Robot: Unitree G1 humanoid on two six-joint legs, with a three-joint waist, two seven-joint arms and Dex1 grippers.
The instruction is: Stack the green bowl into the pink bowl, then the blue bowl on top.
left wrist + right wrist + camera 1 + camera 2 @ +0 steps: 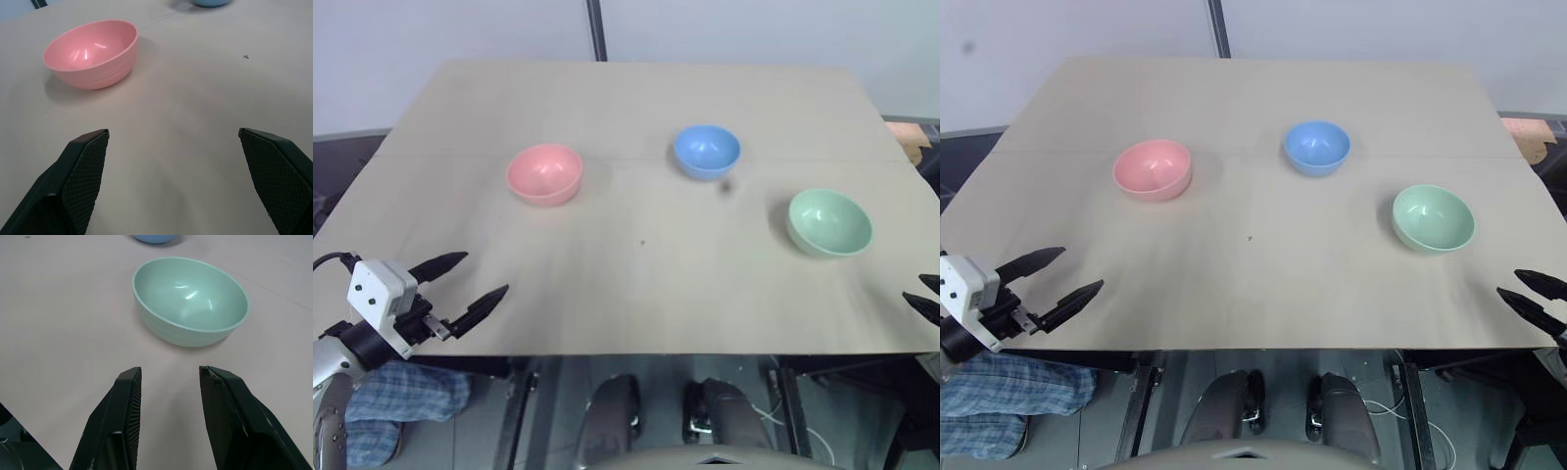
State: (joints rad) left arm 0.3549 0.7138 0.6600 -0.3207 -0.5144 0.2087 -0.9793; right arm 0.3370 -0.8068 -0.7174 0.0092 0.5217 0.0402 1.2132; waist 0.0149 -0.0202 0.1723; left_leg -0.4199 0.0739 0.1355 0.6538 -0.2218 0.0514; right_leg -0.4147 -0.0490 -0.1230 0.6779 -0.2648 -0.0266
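Three bowls stand apart and upright on the light wooden table. The pink bowl is at the left, the blue bowl at the middle back, and the green bowl at the right. My left gripper hovers open over the table's near left corner, its wide-spread fingers pointing toward the pink bowl, well short of it. At the near right edge my right gripper is open with a narrower gap, empty, a short way in front of the green bowl.
The table's front edge runs just on the near side of both grippers' fingers. Blue checked cloth shows below the table at the near left. A dark pole rises behind the table's far edge. A brown cardboard piece lies off the right side.
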